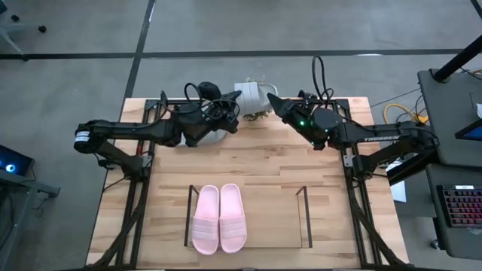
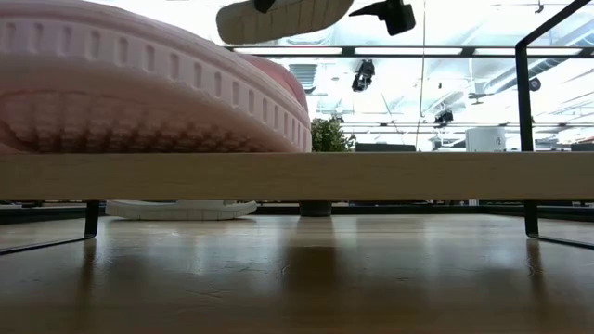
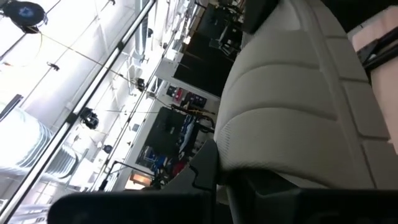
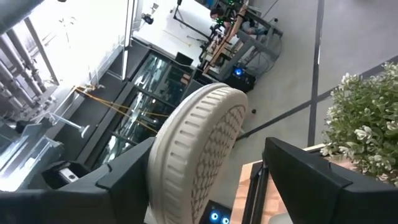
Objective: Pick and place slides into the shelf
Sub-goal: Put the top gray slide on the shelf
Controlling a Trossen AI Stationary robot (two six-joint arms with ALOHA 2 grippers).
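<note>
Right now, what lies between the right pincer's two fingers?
A grey slide, sole ribs showing, stands between the open fingers in the right wrist view.

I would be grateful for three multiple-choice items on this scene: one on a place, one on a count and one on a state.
1. Where do the pink slides lie?
A. in the left part of the shelf
B. on the floor
C. under the right arm

2. How many slides are in the shelf?
A. none
B. two
C. four

3. How do the right gripper's jaws stand?
A. shut on nothing
B. wide apart, with a grey slide between them
C. clamped on a pink slide

Answers:
1 A: the pink slides sit side by side at the left end of the shelf.
2 B: only that pair is inside.
3 B: the right gripper brackets the grey slide, sole showing.
</note>
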